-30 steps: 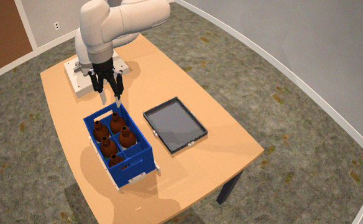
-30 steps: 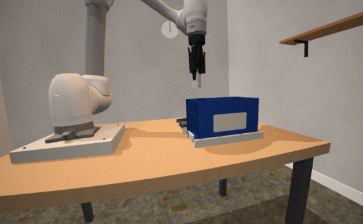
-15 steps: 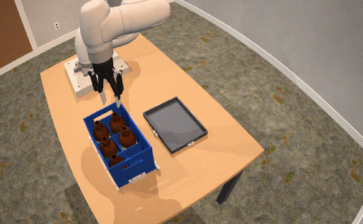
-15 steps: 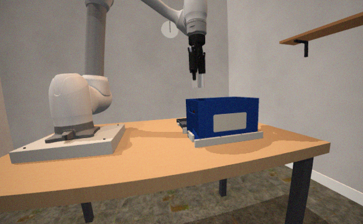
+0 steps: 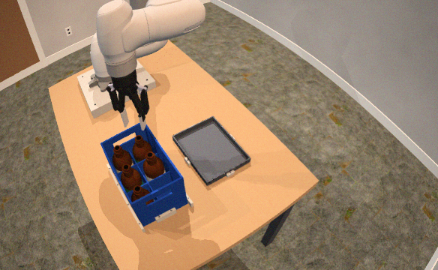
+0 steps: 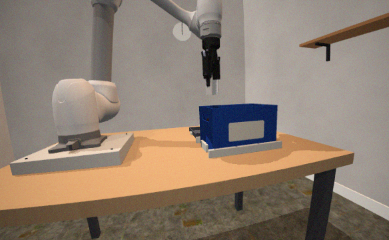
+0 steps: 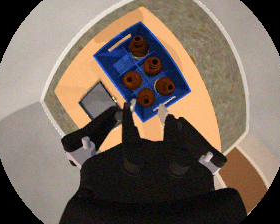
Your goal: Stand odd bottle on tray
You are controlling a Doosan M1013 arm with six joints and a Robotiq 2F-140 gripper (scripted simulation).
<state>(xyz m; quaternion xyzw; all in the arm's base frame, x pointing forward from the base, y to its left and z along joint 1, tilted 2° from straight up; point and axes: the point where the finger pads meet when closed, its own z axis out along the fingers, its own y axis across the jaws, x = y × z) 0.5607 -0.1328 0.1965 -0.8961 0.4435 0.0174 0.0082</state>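
Note:
A blue crate [image 5: 144, 176] stands on the wooden table and holds several brown bottles upright in its cells, such as one at the back [image 5: 141, 147] and one at the front [image 5: 140, 193]. The crate also shows in the exterior view [image 6: 238, 125] and in the wrist view [image 7: 143, 74]. A dark empty tray [image 5: 211, 149] lies to the right of the crate. My gripper [image 5: 133, 121] hangs in the air above the crate's back end, partly open and empty. It shows well above the crate's rim in the exterior view [image 6: 212, 87].
The arm's grey base plate [image 5: 110, 90] sits at the back of the table, behind the crate. A wall shelf [image 6: 354, 30] hangs high on the right, away from the table.

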